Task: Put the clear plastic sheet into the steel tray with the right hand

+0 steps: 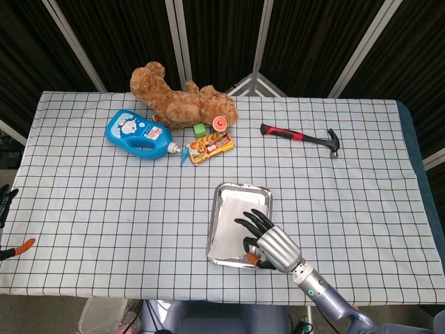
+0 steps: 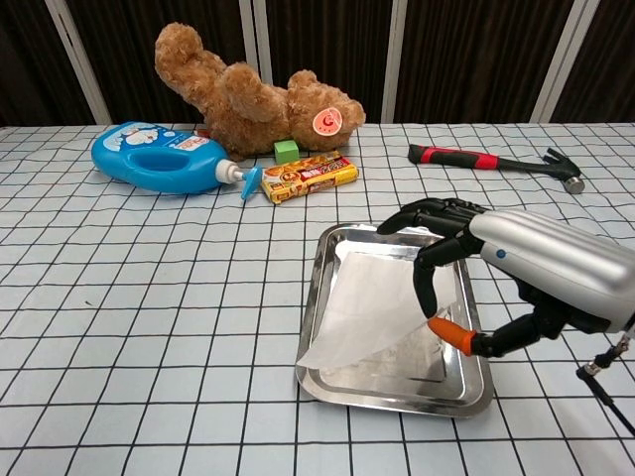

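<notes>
A table is covered w/ a white cloth [image 1: 97,195] printed in a dark grid; dark pleated curtains w/ pale slanted poles are seen behind it. At the far left edge of the head view a dark hand w/ an orange tip, the left hand [image 1: 8,229], is only partly caught; its thumb & fingers are apart.

Toward the back left a blue plastic bottle [image 2: 159,159] is laid on its side, glossy, w/ a moulded handle & white cap. Beside it a fuzzy brown teddy bear [image 2: 248,94] is sprawled, a small green block [image 2: 287,151] near it. A flat orange snack box [image 2: 310,177] is set just in front.

At centre the steel tray [image 2: 322,273] is seen: rectangular, rounded corners, mirror-bright. The clear plastic sheet [image 2: 372,307] is lying in the tray, thin & translucent, its near-left corner raised over the rim. It is pinched at its right edge by the right hand [image 2: 476,268], silver-backed w/ black fingers, betw. an orange-tipped thumb & a finger; the other fingers are spread above.

Back right a hammer [image 1: 300,137] is laid flat, red-black grip, dark metal head
</notes>
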Motion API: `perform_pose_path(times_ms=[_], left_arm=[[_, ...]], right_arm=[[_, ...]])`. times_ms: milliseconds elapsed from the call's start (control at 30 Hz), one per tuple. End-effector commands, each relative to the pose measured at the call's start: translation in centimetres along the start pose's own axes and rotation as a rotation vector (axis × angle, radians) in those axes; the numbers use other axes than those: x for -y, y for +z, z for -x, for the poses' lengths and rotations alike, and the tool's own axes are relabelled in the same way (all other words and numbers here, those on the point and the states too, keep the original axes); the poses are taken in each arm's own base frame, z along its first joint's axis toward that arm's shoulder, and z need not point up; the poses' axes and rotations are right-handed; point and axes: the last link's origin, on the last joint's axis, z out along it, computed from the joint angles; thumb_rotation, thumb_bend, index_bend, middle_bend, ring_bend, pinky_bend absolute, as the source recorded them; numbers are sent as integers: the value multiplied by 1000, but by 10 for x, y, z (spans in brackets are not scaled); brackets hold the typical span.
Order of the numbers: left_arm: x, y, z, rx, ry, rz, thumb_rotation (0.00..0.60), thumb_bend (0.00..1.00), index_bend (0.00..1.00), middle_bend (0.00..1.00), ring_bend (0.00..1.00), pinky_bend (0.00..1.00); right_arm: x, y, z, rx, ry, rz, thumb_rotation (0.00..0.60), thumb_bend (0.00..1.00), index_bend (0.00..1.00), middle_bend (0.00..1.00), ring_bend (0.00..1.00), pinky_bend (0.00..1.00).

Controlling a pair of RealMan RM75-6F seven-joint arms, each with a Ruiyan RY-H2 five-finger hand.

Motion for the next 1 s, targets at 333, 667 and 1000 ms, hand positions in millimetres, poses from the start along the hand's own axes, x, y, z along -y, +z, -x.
perform_pose_path(times_ms=[333, 667, 1000], left_arm=[[0, 1, 1, 2, 4, -2, 600, 0, 0, 0, 0, 0], [0, 1, 0, -1, 3, -1, 600, 0, 0, 0, 0, 0], [0, 0, 0, -3, 2, 3, 600, 0, 0, 0, 0, 0]], right_arm=[[-18, -2, 4, 12, 8, 44, 600, 497, 631, 158, 0, 0], [-11, -3, 6, -6, -3, 41, 600, 462, 560, 157, 0, 0], [0, -7, 4, -37, -17, 45, 600, 363, 273, 126, 0, 0]])
